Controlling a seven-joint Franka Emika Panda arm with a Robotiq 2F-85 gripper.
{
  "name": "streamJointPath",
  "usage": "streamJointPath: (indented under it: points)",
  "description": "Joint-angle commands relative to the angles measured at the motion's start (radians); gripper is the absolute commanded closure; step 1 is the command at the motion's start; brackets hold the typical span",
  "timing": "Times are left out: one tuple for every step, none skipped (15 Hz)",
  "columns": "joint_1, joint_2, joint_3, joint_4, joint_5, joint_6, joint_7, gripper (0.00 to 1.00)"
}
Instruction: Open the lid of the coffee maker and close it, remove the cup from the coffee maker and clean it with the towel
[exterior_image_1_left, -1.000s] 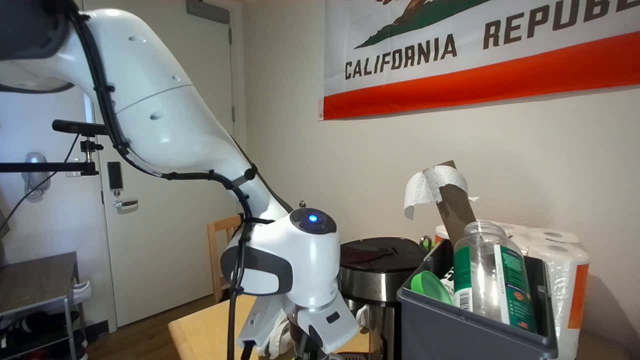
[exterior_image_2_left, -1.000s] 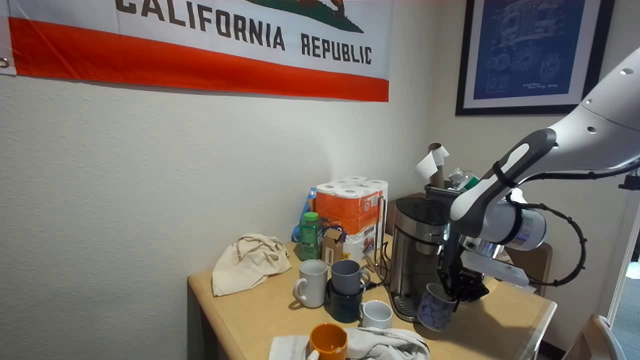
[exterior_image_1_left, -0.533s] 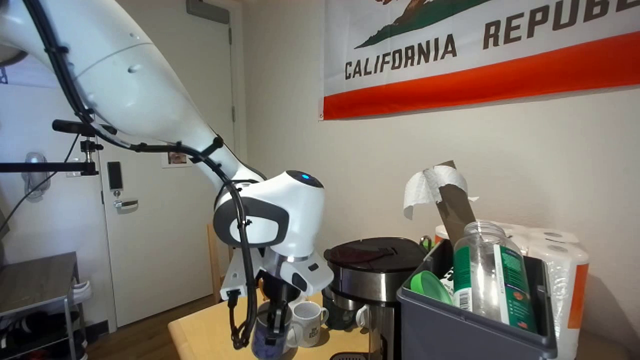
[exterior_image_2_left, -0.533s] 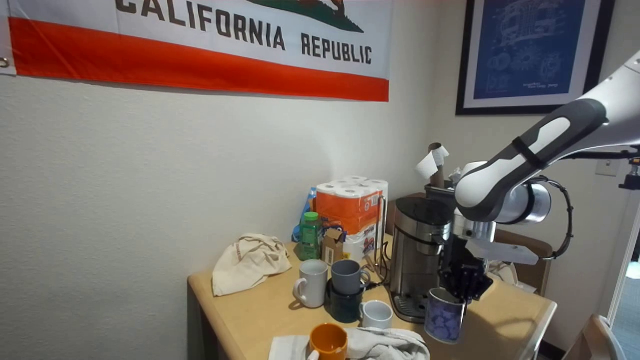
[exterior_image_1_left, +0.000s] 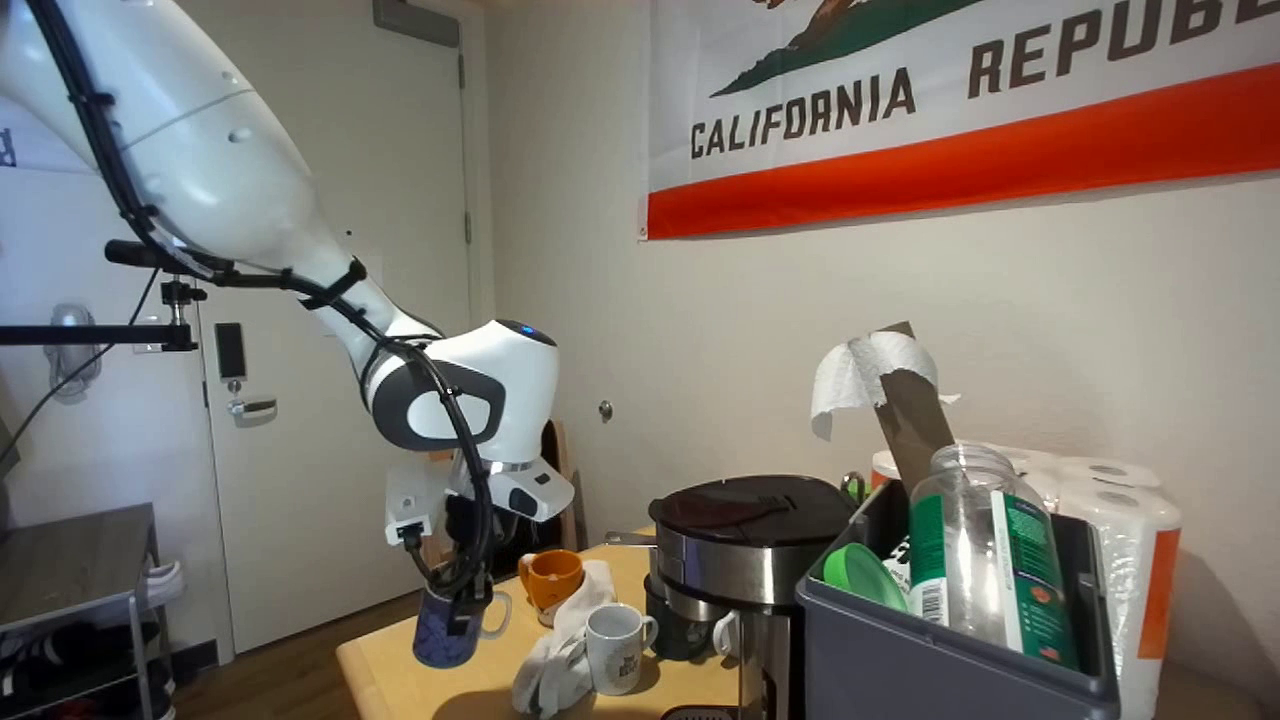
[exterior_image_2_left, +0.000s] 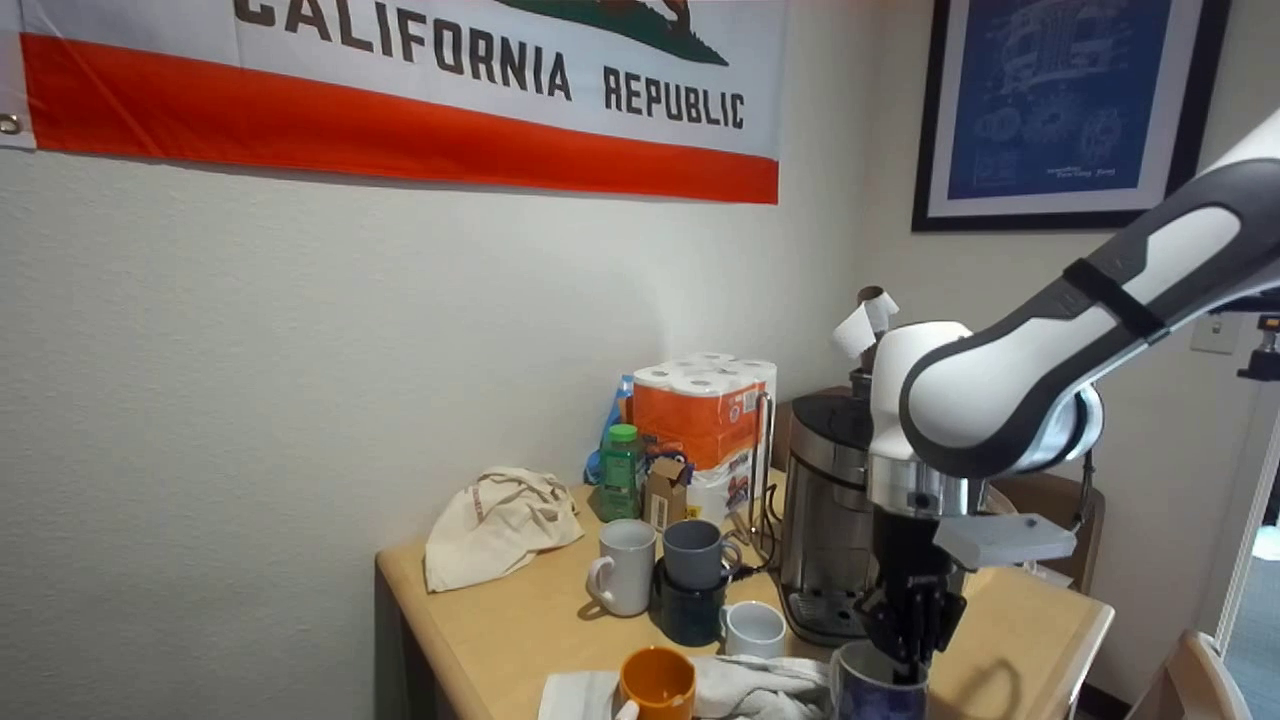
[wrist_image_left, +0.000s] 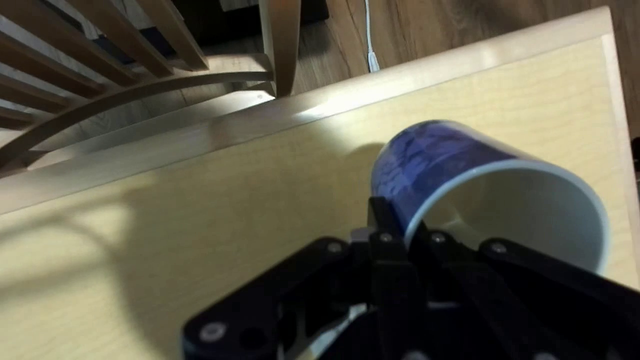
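Cup, blue-purple outside, pale inside, is in the air over the desk near a corner, mouth up, pale handle showing in an exterior view. Pincer has it by the side: fingers nearly together, 1 inside, 1 outside, only the cup's side between them. Next out: white towel, part flat, part bunched, near the cup. Orange mug between those parts; can't tell if it stands on the towel. Small white mug just beside the towel, then grey mug stacked on dark mug, tall pale mug beside those 2. Coffee maker stands apart from the cup, black lid down, drip tray visible. Behind, toward the wall: green bottle, small cardboard box, wrapped pack of paper rolls. Farthest: California Republic flag, framed blue print.
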Motion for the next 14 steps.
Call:
streamJointPath:
  points:
    - [0.031,-0.006,0.040,-0.028,0.023,0.061,-0.034,0.97]
    - [0.040,0.000,0.050,-0.031,0.026,0.084,-0.035,0.97]
    - [0.048,0.009,0.059,-0.033,0.021,0.115,-0.033,0.97]
    - [0.058,0.019,0.068,-0.034,0.012,0.150,-0.026,0.97]
    - [0.064,0.033,0.076,-0.037,0.009,0.186,-0.029,0.97]
    - [0.072,0.052,0.083,-0.040,-0.003,0.229,-0.027,0.97]
    - [0.079,0.067,0.088,-0.039,-0.012,0.258,-0.022,0.97]
    - [0.084,0.085,0.095,-0.039,-0.014,0.288,-0.025,0.97]
    - [0.090,0.109,0.099,-0.038,-0.026,0.323,-0.020,0.97]
    - [0.098,0.133,0.099,-0.035,-0.052,0.350,-0.009,0.97]
    - [0.111,0.150,0.092,-0.036,-0.096,0.379,0.008,0.97]
    - [0.121,0.168,0.085,-0.036,-0.135,0.405,0.018,0.97]
    - [0.134,0.178,0.075,-0.037,-0.186,0.431,0.033,0.97]
    - [0.144,0.191,0.066,-0.037,-0.227,0.454,0.041,0.97]
